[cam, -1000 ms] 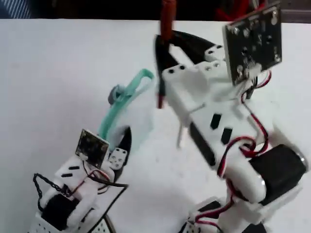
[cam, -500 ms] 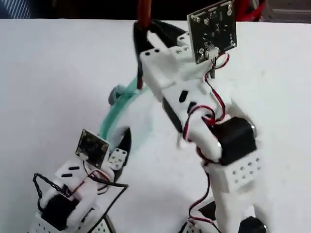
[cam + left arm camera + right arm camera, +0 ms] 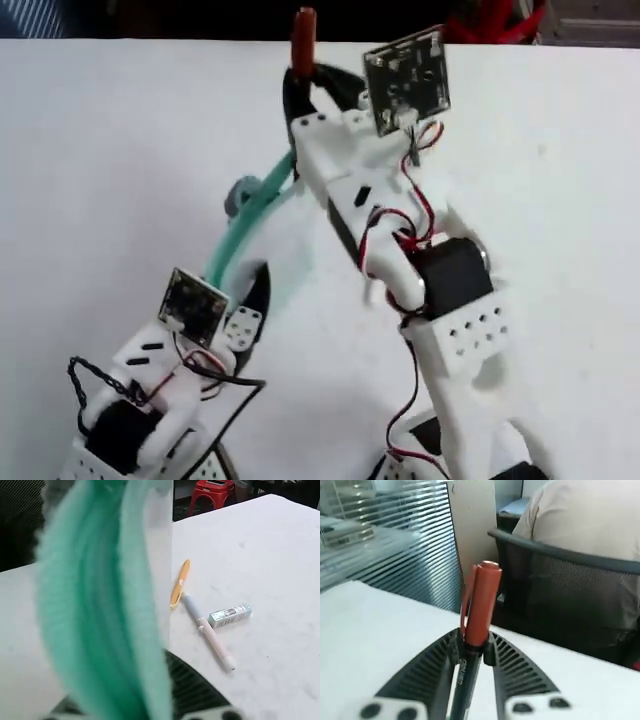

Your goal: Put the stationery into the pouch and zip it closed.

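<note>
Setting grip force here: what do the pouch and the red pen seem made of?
The pouch: its green edge looks like soft woven tape, ribbed and matt; the pale side panel seems to be frosted plastic, though that is less sure. The red pen: hard, smooth plastic, with a slight sheen on the cap.

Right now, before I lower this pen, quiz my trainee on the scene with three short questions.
1. True or false: the right gripper is open and empty.
2. How many loose items lie on the white table beyond the translucent pouch with a green zip? A one, B three, C five.
3. Fill in: the left gripper is shut on the ____.
Key: 1 false, it clamps a red-capped pen. 2 B: orange pen, white pen, small teal-and-white box. 3 pouch.
</note>
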`<state>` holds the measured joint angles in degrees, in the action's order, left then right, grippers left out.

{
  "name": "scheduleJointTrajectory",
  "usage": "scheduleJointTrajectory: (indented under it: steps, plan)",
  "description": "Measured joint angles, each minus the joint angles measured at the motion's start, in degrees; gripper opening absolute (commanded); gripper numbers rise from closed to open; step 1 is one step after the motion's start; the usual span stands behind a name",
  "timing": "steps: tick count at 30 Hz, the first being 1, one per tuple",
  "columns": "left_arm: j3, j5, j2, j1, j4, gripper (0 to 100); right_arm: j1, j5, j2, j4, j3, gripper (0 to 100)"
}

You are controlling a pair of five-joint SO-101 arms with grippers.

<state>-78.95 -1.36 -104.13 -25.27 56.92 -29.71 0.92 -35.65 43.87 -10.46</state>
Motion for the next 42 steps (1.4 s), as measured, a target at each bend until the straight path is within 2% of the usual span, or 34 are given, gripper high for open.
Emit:
scheduleJointTrajectory:
  steps: [8, 18, 20, 23, 25, 32, 37, 42]
  plan:
    - [0.00, 0.18, 0.00, 0.09, 0.26, 18, -5.19, 0.09, -10.29, 4.40, -9.85, 1.9]
    - [0.00, 3.08, -0.44, 3.43, 1.67, 18, -5.80, 0.09, -11.16, 5.45, -14.68, 2.8]
    - [0.00, 3.25, -0.44, 3.43, 1.67, 18, -5.80, 0.09, -11.43, 6.59, -14.68, 8.0]
    - [0.00, 3.25, -0.44, 3.43, 1.67, 18, -5.80, 0.09, -11.43, 8.18, -14.68, 23.0]
    - [0.00, 3.25, -0.44, 3.43, 1.67, 18, -5.89, 0.09, -11.43, 8.44, -14.68, 29.4]
    - [0.00, 3.25, -0.44, 3.52, 1.67, 18, -5.89, 0.09, -11.43, 8.62, -14.07, 25.5]
    - [0.00, 3.25, -0.44, 3.60, 1.67, 9, -5.63, 0.09, -12.22, 10.81, -8.62, 25.5]
    - [0.00, 3.43, -0.44, 3.43, 1.67, 2, 0.53, 0.09, -12.84, 11.25, -4.75, 25.5]
